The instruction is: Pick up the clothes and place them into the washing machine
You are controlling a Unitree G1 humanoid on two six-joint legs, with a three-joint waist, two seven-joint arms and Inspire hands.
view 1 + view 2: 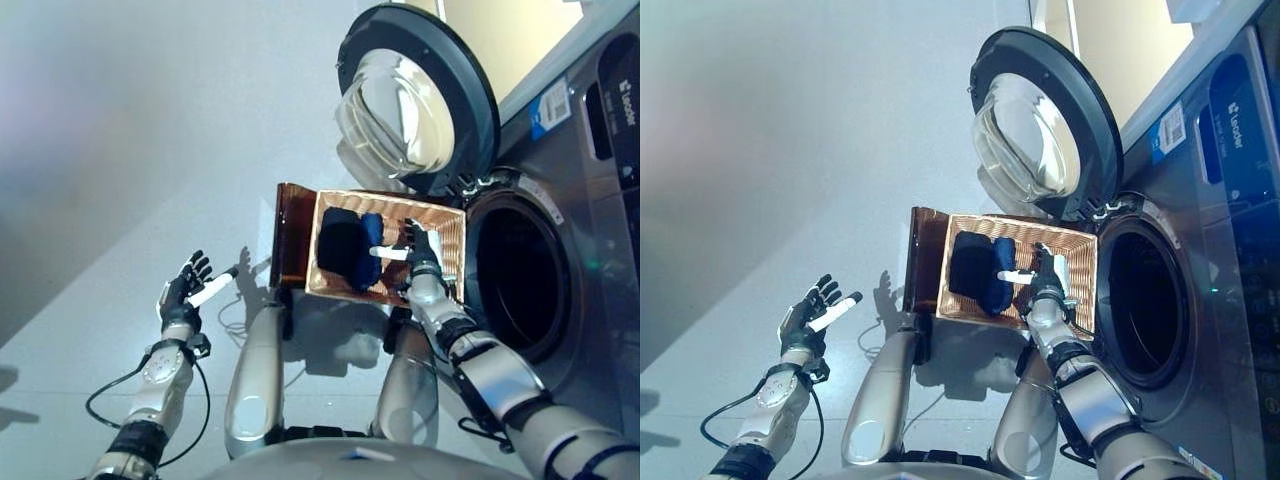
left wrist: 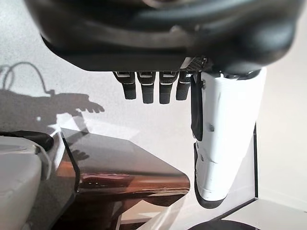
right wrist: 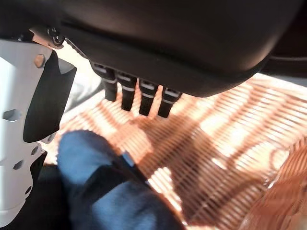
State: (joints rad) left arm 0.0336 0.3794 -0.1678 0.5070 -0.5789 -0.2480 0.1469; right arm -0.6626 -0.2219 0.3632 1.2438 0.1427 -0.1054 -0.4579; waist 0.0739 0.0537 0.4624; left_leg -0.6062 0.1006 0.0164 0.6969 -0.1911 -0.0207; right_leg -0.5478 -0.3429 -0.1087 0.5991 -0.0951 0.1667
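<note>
Left eye view: dark blue clothes (image 1: 350, 247) lie in the wicker basket (image 1: 452, 232), which stands just beside the washing machine (image 1: 590, 250) with its door (image 1: 420, 95) swung open. The right hand (image 1: 418, 248) hangs over the basket's interior; the left hand (image 1: 187, 285) is well apart over the floor (image 1: 120, 150). Left wrist view: fingers (image 2: 148, 86) relaxed, holding nothing. Right wrist view: fingers (image 3: 139, 96) extended above the weave, the clothes beside them, ungrasped.
</note>
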